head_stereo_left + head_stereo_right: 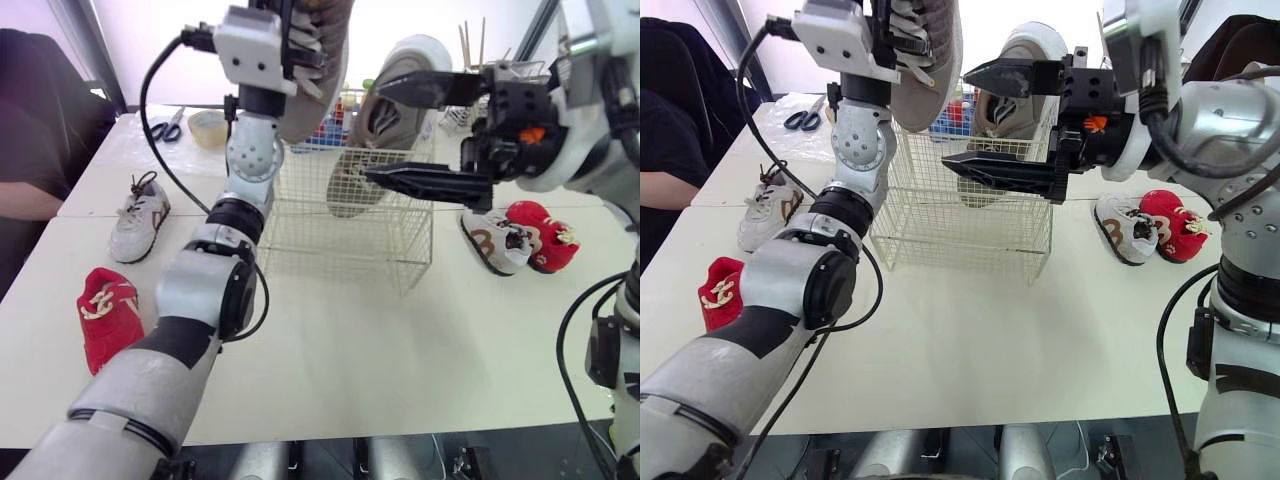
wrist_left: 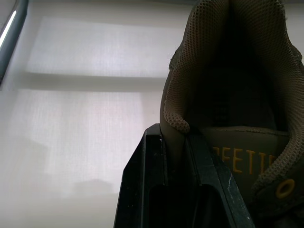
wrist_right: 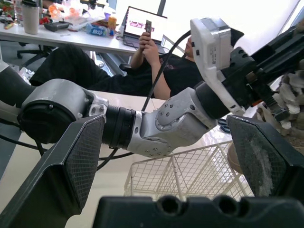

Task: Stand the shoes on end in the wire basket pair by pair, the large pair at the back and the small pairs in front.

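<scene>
left wrist view: your left gripper (image 2: pixel 176 142) pinches the large shoe (image 1: pixel 930 70) by the heel collar over the wire basket (image 1: pixel 340 230), probably to drop it on end beside its mate (image 1: pixel 410 55); right gripper (image 1: pixel 378 132) gapes open.

Yellow capital letters are printed on the tongue (image 2: pixel 237 142) of the large olive shoe (image 2: pixel 228 71), seen in the left wrist view. The stretch that shows reads "FEETI"; it is cut off at both ends by the heel collar and the picture's edge. Lower on the same shoe is a yellow ring shaped like an "O". On the table, the small white shoe (image 1: pixel 490 240) carries a brown figure on its side that may be a "3" or a "B". The laptop screen (image 3: pixel 142 23) in the right wrist view shows pink lines too small to read.
</scene>
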